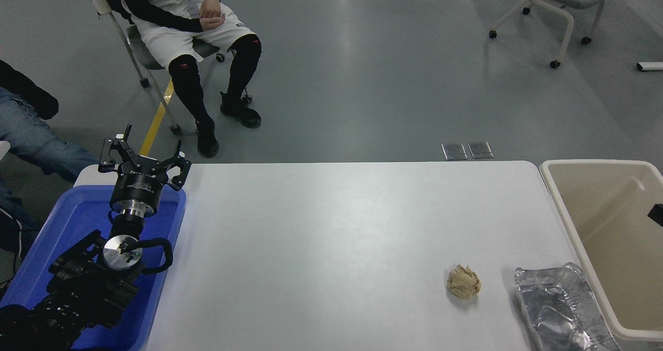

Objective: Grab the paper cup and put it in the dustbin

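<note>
- Head view: left gripper [142, 157] parked over blue bin [62, 227] at lower left, fingers spread, grasping nothing
- Dustbin [562, 211] at surface [331, 237] right edge; paper cup not visible
- Right gripper [657, 214]: only a black sliver at right edge over dustbin, state impossible to tell
- Paper ball [463, 281] beside foil tray [557, 307]

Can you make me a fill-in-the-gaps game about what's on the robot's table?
1. The crumpled paper ball lies on the ______ table.
2. The left pincer hovers over the ______ bin.
3. The foil tray sits right beside the ______ dustbin.

Missing words: white; blue; beige
</note>
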Action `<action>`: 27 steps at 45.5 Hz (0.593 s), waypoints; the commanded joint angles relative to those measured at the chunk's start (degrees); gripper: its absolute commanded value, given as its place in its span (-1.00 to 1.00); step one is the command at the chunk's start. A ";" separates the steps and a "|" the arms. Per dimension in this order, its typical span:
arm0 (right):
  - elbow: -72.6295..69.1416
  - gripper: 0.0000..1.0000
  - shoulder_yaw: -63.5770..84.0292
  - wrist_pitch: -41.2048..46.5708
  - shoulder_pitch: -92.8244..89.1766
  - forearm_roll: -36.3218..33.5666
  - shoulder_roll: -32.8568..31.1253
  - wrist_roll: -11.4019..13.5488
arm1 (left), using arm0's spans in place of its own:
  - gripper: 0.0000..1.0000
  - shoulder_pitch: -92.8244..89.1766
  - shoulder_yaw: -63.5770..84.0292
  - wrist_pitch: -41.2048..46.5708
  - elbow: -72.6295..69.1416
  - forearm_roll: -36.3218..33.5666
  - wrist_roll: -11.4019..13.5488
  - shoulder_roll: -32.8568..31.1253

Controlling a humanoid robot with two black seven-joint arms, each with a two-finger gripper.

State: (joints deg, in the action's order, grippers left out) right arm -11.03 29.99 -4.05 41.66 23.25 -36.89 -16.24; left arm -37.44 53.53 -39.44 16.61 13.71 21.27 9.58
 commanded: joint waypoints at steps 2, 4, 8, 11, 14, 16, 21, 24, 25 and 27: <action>-11.02 1.00 1.04 0.45 6.94 0.74 -5.56 -0.02 | 0.98 0.00 0.00 -0.02 0.00 0.00 0.00 0.00; -12.43 1.00 1.12 0.54 7.46 0.74 -6.17 -0.02 | 0.98 0.00 0.00 -0.02 0.00 0.00 0.00 0.00; -15.51 1.00 4.01 0.63 9.13 0.74 -7.14 -0.02 | 0.98 0.00 0.00 -0.11 0.00 0.00 0.00 0.00; -19.19 1.00 9.89 0.71 11.94 0.66 -7.58 -0.02 | 0.98 0.00 0.00 -0.11 0.00 0.00 0.00 0.00; -23.15 1.00 16.92 0.63 16.68 0.48 -8.02 -0.02 | 0.98 0.00 0.09 -0.11 0.00 0.00 0.00 0.00; -25.96 1.00 21.75 0.71 20.02 0.31 -8.02 -0.02 | 0.98 0.00 0.00 -0.11 0.00 0.00 0.00 0.00; -33.96 1.00 32.22 1.59 28.54 -0.22 -8.02 -0.02 | 0.98 0.00 0.00 -0.11 0.00 0.00 0.00 0.00; -37.21 1.00 36.71 2.73 33.29 -0.22 -7.93 -0.02 | 0.98 0.00 0.00 -0.11 0.00 0.00 0.00 0.00; -38.09 1.00 37.50 3.26 34.52 -0.22 -7.85 -0.02 | 0.98 0.00 0.09 -0.11 0.00 0.00 0.00 0.00; -39.50 1.00 38.47 4.05 36.55 -0.22 -7.85 -0.02 | 0.98 0.00 0.00 -0.11 0.00 0.00 0.00 0.00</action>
State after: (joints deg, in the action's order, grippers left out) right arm -38.27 53.47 -2.64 63.85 23.33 -44.16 -16.26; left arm -37.44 53.55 -39.54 16.61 13.72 21.27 9.57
